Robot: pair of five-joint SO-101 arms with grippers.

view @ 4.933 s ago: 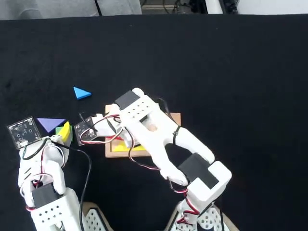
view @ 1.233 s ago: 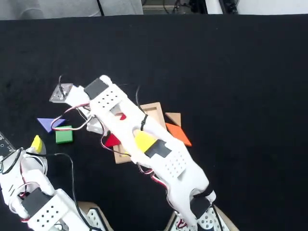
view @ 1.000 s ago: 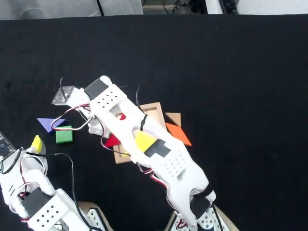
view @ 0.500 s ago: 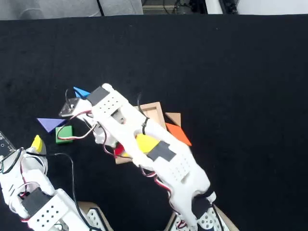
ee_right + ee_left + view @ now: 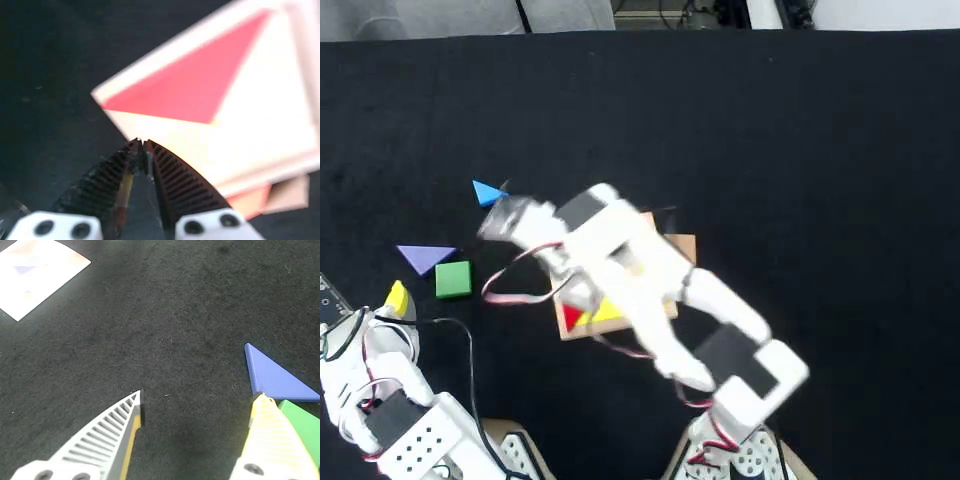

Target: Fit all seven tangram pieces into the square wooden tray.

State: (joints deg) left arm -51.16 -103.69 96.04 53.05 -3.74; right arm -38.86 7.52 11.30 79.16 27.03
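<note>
Right pincer (image 5: 144, 145) swung back to tray (image 5: 150, 68) corner | closed, nothing held | left pincer (image 5: 198, 395) wide open, empty

No text, number, label or sign can be read in any of the views. The white card (image 5: 36, 276) at the upper left of the left wrist view bears faint coloured shapes, and any print on it is too washed out to make out.
</note>
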